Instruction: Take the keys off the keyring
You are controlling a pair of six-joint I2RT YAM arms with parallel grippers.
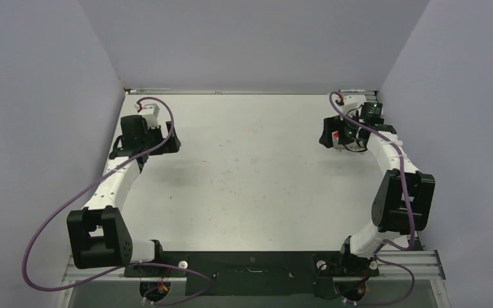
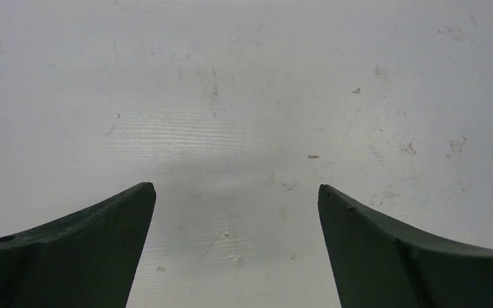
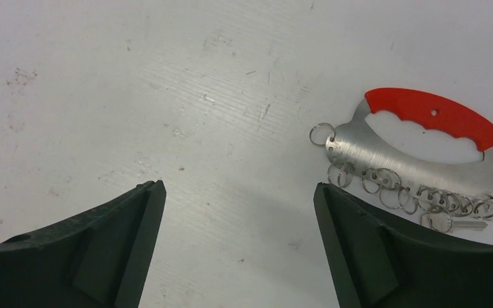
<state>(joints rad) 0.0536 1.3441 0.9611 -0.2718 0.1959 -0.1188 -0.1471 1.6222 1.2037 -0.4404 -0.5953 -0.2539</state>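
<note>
1. R gripper point(image 3: 239, 186): jaws spread wide, nothing btwn them, hanging well above the table point(image 3: 167, 96).
2. The keyring point(image 3: 417, 168) lies flat, off to the R gripper's right and a bit ahead of its right finger. That finger stops just short of the near edge.
3. It's flat steel w/ a red grip point(image 3: 433, 115) on the far side and a row of small split rings point(image 3: 385, 181) along the near side.
4. Only one key point(image 3: 452, 222) shows, on a ring at the near-right end, just ahead of the right finger. More may be hidden, can't tell.
5. L gripper point(image 2: 235, 187): also wide, empty, bare table under it. No keyring in its view.
6. Handling, my guess: keyring stiff, fairly light, prob. slides on the smooth top. The key is thin and slick and lies flat, so hard to pinch from above. Rings look springy and tight.
7. Best hold, imo: one gripper clamps the red grip, which is thicker & less slippery. The other takes the key by its head and works it round the ring.
</note>
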